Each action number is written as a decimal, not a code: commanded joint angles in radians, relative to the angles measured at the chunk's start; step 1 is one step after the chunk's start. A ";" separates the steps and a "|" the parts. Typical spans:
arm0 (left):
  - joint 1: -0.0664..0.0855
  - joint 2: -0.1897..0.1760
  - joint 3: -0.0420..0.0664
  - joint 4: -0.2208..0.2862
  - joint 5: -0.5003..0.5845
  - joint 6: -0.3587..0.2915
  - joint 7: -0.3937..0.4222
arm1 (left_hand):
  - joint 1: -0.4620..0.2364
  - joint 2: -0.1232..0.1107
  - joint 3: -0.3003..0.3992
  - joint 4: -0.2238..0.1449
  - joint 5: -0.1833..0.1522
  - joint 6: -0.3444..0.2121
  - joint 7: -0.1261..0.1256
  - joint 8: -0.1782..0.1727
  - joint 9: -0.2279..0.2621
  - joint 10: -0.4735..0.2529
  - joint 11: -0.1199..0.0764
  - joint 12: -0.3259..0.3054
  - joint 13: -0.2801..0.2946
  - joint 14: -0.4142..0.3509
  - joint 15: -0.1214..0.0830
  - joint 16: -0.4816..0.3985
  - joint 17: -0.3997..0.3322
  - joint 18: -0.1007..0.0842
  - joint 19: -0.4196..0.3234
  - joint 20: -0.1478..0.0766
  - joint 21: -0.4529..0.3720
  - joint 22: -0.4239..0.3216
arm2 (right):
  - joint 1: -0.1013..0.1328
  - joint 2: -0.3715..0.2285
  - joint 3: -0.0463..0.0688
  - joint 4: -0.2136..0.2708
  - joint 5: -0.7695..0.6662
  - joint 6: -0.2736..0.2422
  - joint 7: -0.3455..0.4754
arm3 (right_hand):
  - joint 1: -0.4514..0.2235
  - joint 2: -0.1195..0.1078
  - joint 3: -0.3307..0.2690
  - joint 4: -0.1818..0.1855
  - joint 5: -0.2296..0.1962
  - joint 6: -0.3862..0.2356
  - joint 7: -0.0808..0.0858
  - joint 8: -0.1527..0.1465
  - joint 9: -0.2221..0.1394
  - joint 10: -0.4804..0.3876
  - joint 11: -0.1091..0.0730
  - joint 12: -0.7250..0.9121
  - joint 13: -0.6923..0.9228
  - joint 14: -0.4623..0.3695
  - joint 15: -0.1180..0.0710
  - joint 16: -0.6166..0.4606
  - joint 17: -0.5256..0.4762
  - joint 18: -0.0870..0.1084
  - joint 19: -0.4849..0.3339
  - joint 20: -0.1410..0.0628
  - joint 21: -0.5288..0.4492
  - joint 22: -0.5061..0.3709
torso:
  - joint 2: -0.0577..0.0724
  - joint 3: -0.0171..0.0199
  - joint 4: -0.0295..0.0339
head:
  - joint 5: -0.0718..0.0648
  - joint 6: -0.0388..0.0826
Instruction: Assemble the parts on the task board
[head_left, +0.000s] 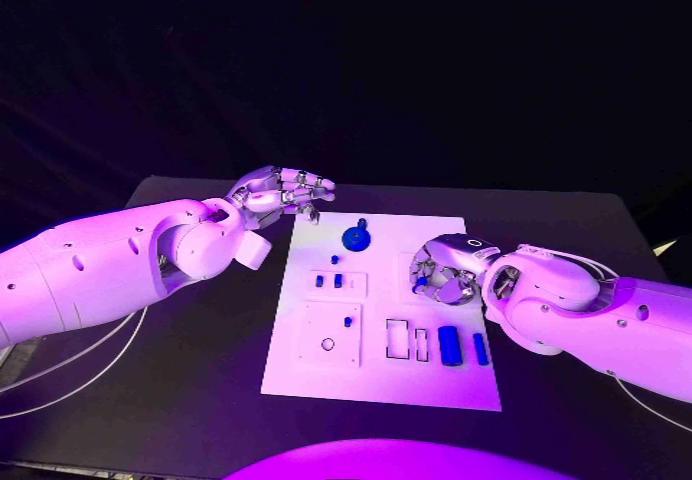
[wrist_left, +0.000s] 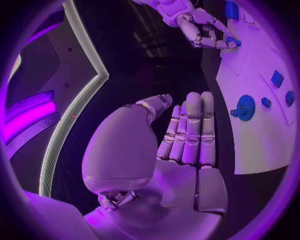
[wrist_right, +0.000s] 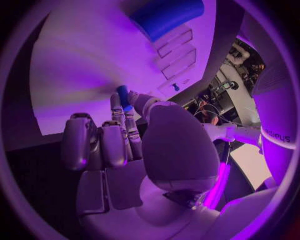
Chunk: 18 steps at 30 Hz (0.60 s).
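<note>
The white task board (head_left: 382, 375) lies in the middle of the black table. My right hand (head_left: 444, 270) hovers over the board's right side and pinches a small blue part (wrist_right: 122, 96) between thumb and a finger, close above the board. My left hand (head_left: 281, 192) hangs at the board's far left corner with fingers (wrist_left: 190, 130) stretched out side by side and nothing in them. A round blue part (head_left: 356, 237) with a knob sits near the far edge. Two blue cylinders (head_left: 450, 345) lie at the near right beside empty slots (head_left: 397, 338).
Small blue pieces (head_left: 329, 281) stand in a raised block left of centre, and another (head_left: 348, 321) in the block nearer me. The black table (head_left: 173, 380) has bare room left and right of the board. A cable (head_left: 58, 385) trails under my left arm.
</note>
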 joint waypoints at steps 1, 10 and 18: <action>0.001 0.003 0.001 -0.001 0.003 0.020 0.003 | 0.010 0.003 -0.001 -0.008 0.000 -0.008 0.004 0.005 0.000 -0.006 -0.002 0.006 0.001 -0.007 0.003 -0.006 -0.001 0.007 0.004 0.003 -0.006 -0.002 | 0.002 -0.006 0.000 0.016 0.016 -0.008 -0.001 | 0.014 0.022 0.008 -0.013 0.002 0.000 0.001 0.003 0.001 0.050 -0.045 -0.006 0.005 0.021 -0.008 0.006 0.000 -0.017 0.005 -0.003 0.004 0.185 | 0.000 0.0002 0.0005 | 0.001 0.002; 0.001 0.007 0.001 -0.006 0.003 0.022 0.002 | 0.010 0.003 -0.001 -0.008 0.000 -0.008 0.004 0.005 0.000 -0.006 -0.002 0.006 0.001 -0.007 0.003 -0.006 -0.001 0.007 0.004 0.003 -0.006 -0.002 | 0.038 -0.040 0.007 0.085 0.062 -0.021 -0.003 | 0.014 0.021 0.011 -0.023 0.003 -0.004 0.005 0.007 0.007 0.052 -0.044 -0.012 0.007 0.022 -0.007 0.007 0.001 -0.018 0.005 -0.003 0.006 0.186 | -0.001 -0.0006 0.0005 | 0.002 0.001; 0.001 0.013 0.001 -0.009 0.002 0.024 0.003 | 0.010 0.003 -0.001 -0.008 0.000 -0.008 0.004 0.005 0.000 -0.006 -0.002 0.006 0.001 -0.007 0.003 -0.006 -0.001 0.007 0.004 0.003 -0.006 -0.002 | 0.067 -0.034 0.012 0.141 0.128 -0.036 0.015 | 0.016 0.021 0.016 -0.033 0.006 -0.006 0.008 0.010 0.013 0.054 -0.042 -0.017 0.009 0.023 -0.006 0.009 0.003 -0.018 0.006 -0.003 0.008 0.186 | -0.003 -0.0025 -0.0010 | 0.007 0.006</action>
